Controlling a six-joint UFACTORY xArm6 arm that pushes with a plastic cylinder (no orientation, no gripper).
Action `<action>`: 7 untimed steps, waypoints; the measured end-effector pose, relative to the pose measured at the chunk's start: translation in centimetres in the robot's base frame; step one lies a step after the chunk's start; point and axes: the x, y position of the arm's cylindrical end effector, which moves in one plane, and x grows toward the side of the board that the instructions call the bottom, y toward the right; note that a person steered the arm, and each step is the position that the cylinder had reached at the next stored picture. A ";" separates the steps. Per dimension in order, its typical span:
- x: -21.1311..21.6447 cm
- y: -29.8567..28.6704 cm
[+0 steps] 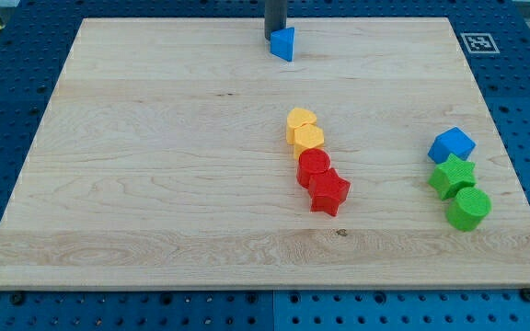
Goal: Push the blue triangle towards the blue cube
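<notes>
Nearest the view's bottom sits a green cylinder (pixel 468 209), touching a green star (pixel 452 176) above it, which touches the blue cube (pixel 452 145) by the wooden board's (pixel 155 184) right edge. At the view's top my tip (pixel 274 36), a bare rod with nothing to spread or pinch, stands just behind the blue triangle (pixel 283 44) near the top edge. Between them lie a yellow heart (pixel 300 122), a second yellow block (pixel 308 140), a red cylinder (pixel 314 167) and a red star (pixel 329 193), touching in a chain, with bare wood on either side.
</notes>
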 end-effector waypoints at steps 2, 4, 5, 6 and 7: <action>1.9 0.2; 2.0 4.2; 3.4 7.2; 4.4 7.5; 4.4 4.4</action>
